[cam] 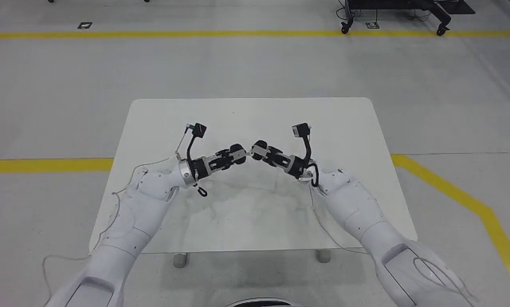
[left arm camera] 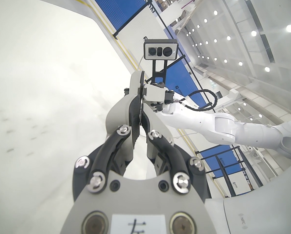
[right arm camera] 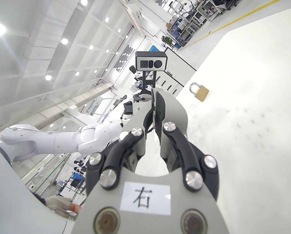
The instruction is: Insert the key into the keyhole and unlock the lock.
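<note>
**Two pincers are met in the air; the lock waits on the desk**

The lock (right arm camera: 199, 91) is laid flat on the white desk (cam: 335, 123); its silver loop looks shut, so the unlocking is judged as not yet done. The right pincer (right arm camera: 156, 103) is held up in the air, apart from the lock and not touching it; its pads are squeezed close together. A thin silver strip (right arm camera: 154, 120) is seen between those pads; it may be the key, but that cannot be told for sure. The left pincer (left arm camera: 140, 98) is clenched too; it is held tip to tip with the right one, also apart from the lock. The two pincers are likely set nose to nose so that a small thing can be passed over or gripped better; a key must be held firmly and pointed the right way before it can be pushed in. The lock is held by nothing; it could slide when poked, so it will likely have to be held steady by one pincer while the key is slid in by the other.
</note>
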